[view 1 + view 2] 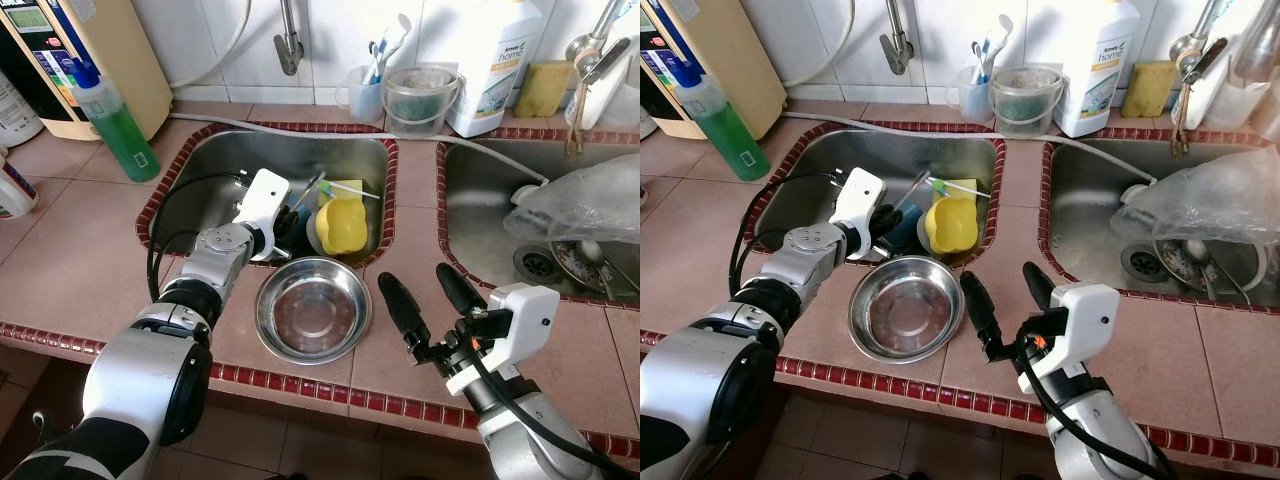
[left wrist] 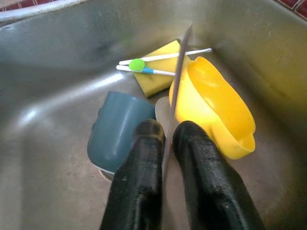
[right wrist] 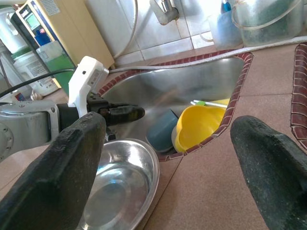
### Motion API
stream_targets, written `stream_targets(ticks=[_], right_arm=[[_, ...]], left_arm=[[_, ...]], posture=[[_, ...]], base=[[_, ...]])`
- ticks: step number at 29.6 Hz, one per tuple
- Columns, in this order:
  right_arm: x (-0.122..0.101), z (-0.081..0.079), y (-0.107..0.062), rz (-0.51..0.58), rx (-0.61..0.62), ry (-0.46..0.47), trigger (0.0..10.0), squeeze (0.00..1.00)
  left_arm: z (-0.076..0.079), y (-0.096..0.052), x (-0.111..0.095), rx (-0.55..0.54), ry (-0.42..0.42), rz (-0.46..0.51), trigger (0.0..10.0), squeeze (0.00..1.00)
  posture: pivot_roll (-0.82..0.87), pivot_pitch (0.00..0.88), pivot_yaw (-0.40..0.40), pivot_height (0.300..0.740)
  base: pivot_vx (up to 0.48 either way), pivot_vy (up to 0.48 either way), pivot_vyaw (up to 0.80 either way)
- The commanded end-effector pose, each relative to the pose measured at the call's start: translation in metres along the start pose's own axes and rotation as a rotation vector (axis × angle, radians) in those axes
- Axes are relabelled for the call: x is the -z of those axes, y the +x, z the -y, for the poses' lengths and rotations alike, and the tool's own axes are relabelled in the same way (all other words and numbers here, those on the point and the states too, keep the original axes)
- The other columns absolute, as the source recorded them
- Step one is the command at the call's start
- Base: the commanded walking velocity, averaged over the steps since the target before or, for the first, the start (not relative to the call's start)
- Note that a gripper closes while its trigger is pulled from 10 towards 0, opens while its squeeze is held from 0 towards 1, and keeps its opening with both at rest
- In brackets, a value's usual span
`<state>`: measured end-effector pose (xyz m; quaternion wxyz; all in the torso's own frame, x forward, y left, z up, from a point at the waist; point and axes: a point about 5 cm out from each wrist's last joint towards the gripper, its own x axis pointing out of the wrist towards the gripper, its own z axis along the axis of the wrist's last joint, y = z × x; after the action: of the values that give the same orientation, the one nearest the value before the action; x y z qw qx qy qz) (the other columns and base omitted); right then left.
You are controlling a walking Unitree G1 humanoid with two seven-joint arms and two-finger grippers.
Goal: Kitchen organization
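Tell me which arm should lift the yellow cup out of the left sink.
Left. The left gripper is already down in the left sink, right beside the yellow cup, though shut on a thin utensil. The right gripper hovers open over the counter, farther away.

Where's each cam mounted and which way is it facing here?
Left eye view: on the head, looking forward and down at the left sink and steel bowl; both arms show.
Right eye view: the same scene, shifted sideways.
Left wrist view: along the left gripper into the sink, fingers pinched on a thin metal utensil beside the yellow cup and blue cup.
Right wrist view: between the open right gripper fingers, across the counter toward the sink.
Shared: every view shows the yellow cup.
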<state>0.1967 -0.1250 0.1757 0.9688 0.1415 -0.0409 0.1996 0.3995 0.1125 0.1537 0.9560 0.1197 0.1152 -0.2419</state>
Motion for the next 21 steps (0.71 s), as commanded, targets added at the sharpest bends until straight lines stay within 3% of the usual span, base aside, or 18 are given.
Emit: stream_targets(ticks=[1, 21], right_arm=[[-0.006, -0.003, 0.0, 0.025, -0.006, 0.005, 10.0, 0.0], [-0.007, -0.001, 0.02, 0.066, -0.02, 0.005, 10.0, 0.0]], left_arm=[[-0.006, -0.002, 0.001, -0.019, -0.01, -0.017, 10.0, 1.0], [-0.017, -0.005, -0.014, -0.023, -0.038, 0.045, 10.0, 1.0]], posture=[[-0.28, 0.175, 0.143, 0.74], [-0.23, 0.146, 0.144, 0.74]], base=[[0.0, 0.0, 0.0], [0.0, 0.0, 0.0]])
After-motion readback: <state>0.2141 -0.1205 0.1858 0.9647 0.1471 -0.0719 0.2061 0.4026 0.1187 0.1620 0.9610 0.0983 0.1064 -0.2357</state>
